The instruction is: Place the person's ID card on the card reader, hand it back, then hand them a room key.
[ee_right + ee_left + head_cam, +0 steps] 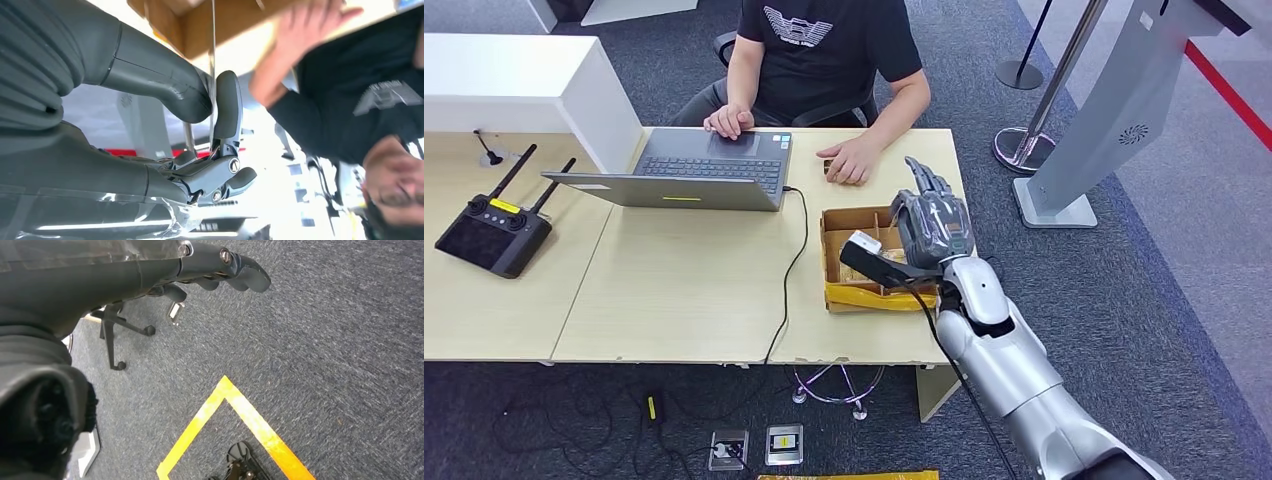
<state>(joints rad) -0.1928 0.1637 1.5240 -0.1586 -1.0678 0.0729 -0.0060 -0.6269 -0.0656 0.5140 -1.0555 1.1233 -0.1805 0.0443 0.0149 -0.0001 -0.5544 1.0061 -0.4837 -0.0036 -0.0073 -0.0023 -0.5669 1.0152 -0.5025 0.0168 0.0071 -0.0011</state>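
Note:
My right hand [932, 222] is raised over the cardboard box [836, 268] at the table's right end, fingers pointing toward the person. In the right wrist view its thumb [165, 90] and a finger [227, 107] pinch a thin card [212, 45], seen edge-on. I cannot tell which card it is. The person's hand [852, 160] rests on the table just beyond mine, touching a small dark object [827, 167]. The same person's hand [300, 40] appears blurred past the card. My left hand [220, 267] hangs over the carpet and holds nothing, its fingers loosely extended.
An open laptop [699, 168] stands in front of the seated person, its cable trailing off the table's front edge. A black remote controller [492, 235] lies at the left. Tan and gold items sit in the box. A grey kiosk stand [1114, 110] and barrier post [1024, 145] are at the right.

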